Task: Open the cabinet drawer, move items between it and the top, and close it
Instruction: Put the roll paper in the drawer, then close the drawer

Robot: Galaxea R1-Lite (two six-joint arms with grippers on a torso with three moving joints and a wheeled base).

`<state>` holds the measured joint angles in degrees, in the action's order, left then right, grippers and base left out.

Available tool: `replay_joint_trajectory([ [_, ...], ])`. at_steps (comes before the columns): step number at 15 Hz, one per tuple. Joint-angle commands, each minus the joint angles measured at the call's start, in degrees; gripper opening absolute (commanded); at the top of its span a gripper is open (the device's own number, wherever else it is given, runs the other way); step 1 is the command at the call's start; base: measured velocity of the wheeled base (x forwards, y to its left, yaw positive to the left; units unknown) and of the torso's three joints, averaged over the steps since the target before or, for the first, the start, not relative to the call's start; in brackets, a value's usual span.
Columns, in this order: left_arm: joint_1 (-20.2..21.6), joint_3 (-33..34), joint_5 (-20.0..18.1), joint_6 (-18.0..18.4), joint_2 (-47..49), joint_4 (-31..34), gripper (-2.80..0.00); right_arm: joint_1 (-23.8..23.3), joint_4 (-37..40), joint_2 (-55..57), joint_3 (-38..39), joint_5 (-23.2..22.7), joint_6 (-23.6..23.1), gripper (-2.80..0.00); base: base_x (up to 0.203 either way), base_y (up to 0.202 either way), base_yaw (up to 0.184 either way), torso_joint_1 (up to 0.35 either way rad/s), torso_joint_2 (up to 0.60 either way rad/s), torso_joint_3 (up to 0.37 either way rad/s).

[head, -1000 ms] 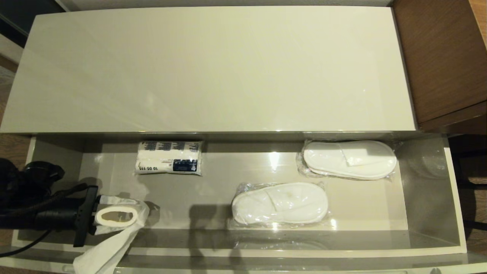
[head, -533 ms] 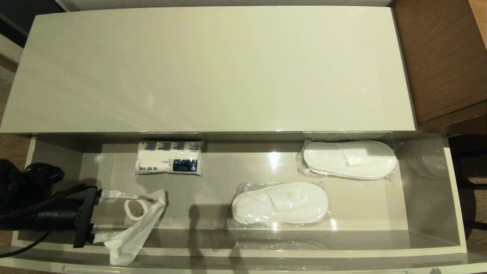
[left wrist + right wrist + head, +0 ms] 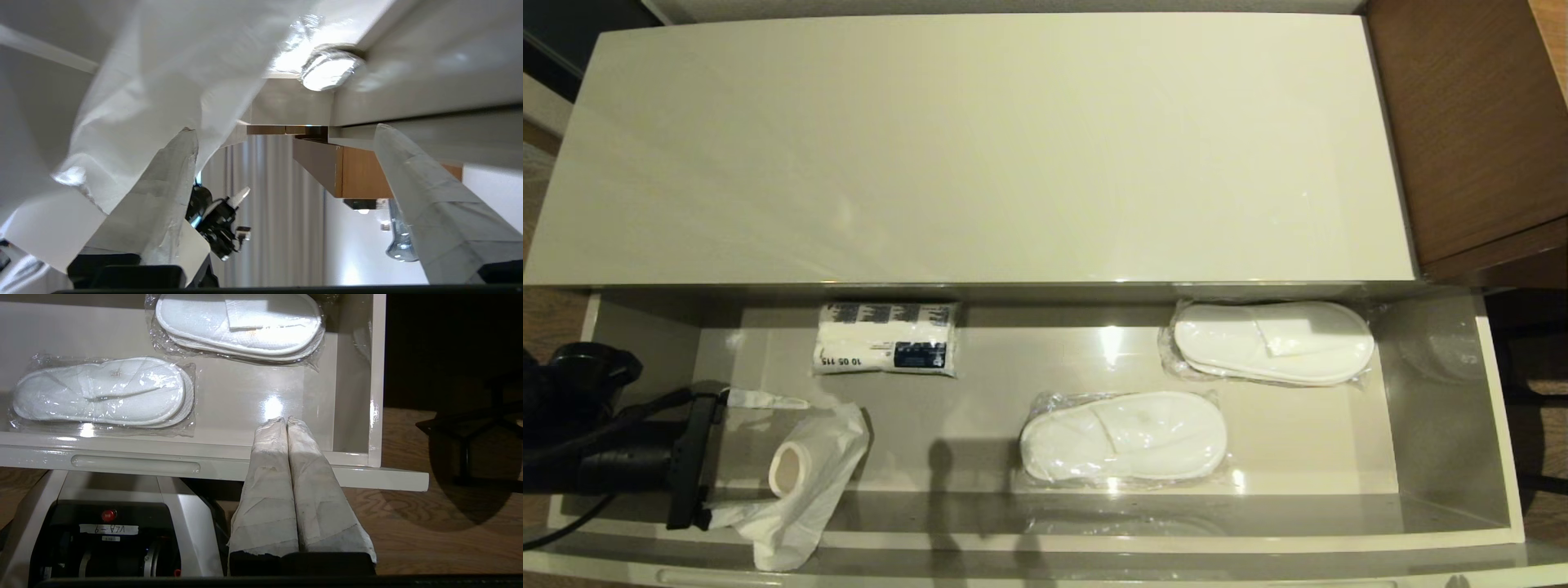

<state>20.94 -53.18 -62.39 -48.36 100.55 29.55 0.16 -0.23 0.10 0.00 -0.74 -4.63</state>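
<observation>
The cabinet drawer [image 3: 1445,490] stands pulled out below the top [image 3: 980,147]; the left gripper [image 3: 760,449] reaches into the drawer's left end from the side, its fingers [image 3: 171,179] spread wide apart and closed on nothing. The toilet paper roll [image 3: 796,465] lies on the drawer floor just beyond the fingertips, in line with the gap between them, its open core turned toward the fingers. Its loose sheet [image 3: 780,539] trails from the roll across the near finger's tip and over the drawer's front wall; in the left wrist view the sheet drapes against one finger, while the other finger stands clear of it. Farther out from the fingers, toward the drawer's back wall, lies a white packet with a dark blue label [image 3: 886,339]; well beyond the roll, in the drawer's right half, lie two wrapped pairs of slippers [image 3: 1123,437], one near the front, the other nearer the back right. The right gripper [image 3: 287,421] hangs outside the drawer's front right corner, fingers pressed together, holding nothing.
</observation>
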Motion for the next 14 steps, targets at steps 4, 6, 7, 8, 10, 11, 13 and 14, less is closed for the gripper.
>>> replay_joint_trajectory([
  [4, 0.68, -5.34, 3.78, -0.39, -21.47, 1.81, 0.00, 0.02, -0.04, -0.01, 0.09, -0.05, -0.11, -2.80, 0.000, 0.000, 0.000, 0.000, 0.00, 0.000],
  [6, 0.71, -8.34, 6.74, -0.20, -26.68, 3.68, 0.00, 0.02, -0.04, -0.01, 0.09, -0.05, -0.11, -2.80, 0.000, 0.000, 0.000, 0.000, 0.00, 0.000],
  [7, 0.69, -9.87, 7.95, -0.07, -28.70, 5.00, 0.00, 0.02, -0.04, -0.01, 0.09, -0.05, -0.11, -2.80, 0.000, 0.000, 0.000, 0.000, 0.00, 0.000],
  [8, 0.58, -11.12, 8.47, 0.24, -30.20, 6.74, 0.00, 0.02, -0.04, -0.01, 0.09, -0.05, -0.11, -2.80, 0.000, 0.000, 0.000, 0.000, 0.00, 0.000],
  [10, 0.39, -14.33, 9.03, 1.84, -35.79, 11.54, 0.00, 0.02, -0.04, -0.01, 0.09, -0.05, -0.11, -2.80, 0.000, 0.000, 0.000, 0.000, 0.00, 0.000],
  [11, 0.22, -16.18, 10.41, 4.00, -38.32, 14.92, 0.00, 0.02, -0.04, -0.01, 0.09, -0.05, -0.11, -2.80, 0.000, 0.000, 0.000, 0.000, 0.00, 0.000],
  [13, -0.96, -17.70, 16.40, 12.12, -40.84, 19.80, 0.00, 0.02, -0.04, -0.01, 0.09, -0.05, -0.11, -2.80, 0.000, 0.000, 0.000, 0.000, 0.00, 0.000],
  [14, -1.66, -17.77, 21.42, 16.05, -41.56, 21.34, -2.80, 0.02, -0.04, -0.01, 0.09, -0.05, -0.03, -2.80, 0.000, 0.000, 0.000, 0.000, 0.00, 0.000],
])
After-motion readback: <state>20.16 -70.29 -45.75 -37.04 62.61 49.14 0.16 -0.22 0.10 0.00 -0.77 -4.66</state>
